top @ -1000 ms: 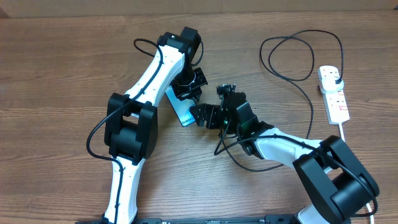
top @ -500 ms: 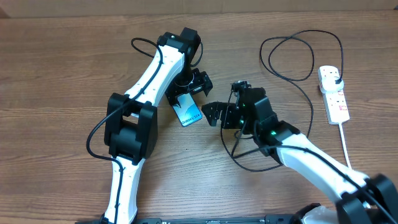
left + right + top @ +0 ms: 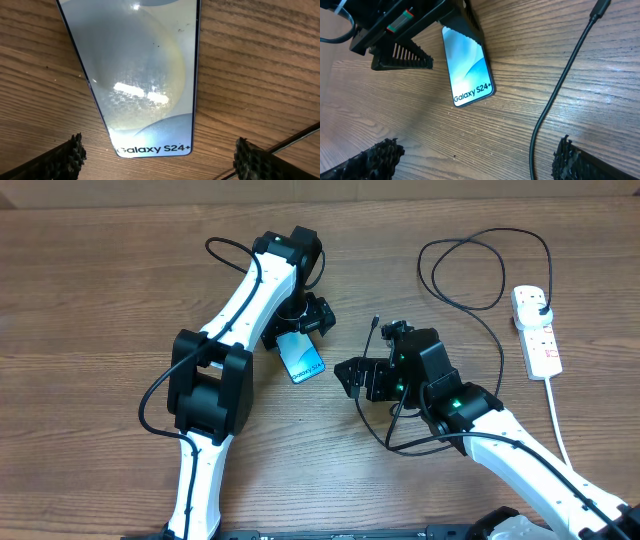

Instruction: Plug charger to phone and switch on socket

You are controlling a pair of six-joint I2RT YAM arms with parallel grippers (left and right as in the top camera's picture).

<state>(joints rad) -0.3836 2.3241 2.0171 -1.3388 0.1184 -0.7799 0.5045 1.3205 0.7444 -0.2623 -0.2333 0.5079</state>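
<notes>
The phone (image 3: 302,359) lies flat on the wooden table, its light blue screen up and "Galaxy S24+" at its near end (image 3: 150,75) (image 3: 467,65). My left gripper (image 3: 300,328) (image 3: 161,161) hovers open over the phone's far part, touching nothing. My right gripper (image 3: 348,378) (image 3: 475,161) stands open to the phone's right, empty. The charger cable (image 3: 480,275) (image 3: 560,90) runs past its right finger. The connector tip (image 3: 375,322) (image 3: 600,9) lies loose on the table, apart from the phone. The socket (image 3: 537,332) lies at the far right with a white plug in its far end.
The socket's thick white cord (image 3: 558,420) runs toward the table's near right edge. The black cable loops widely between my right arm and the socket, and a strand of it (image 3: 295,142) lies beside my left gripper's right finger. A cardboard wall (image 3: 320,188) borders the back.
My left gripper has opened and let go of the phone. My right gripper has opened wider and drawn back to the right, away from the phone. The connector tip now lies free on the table.
</notes>
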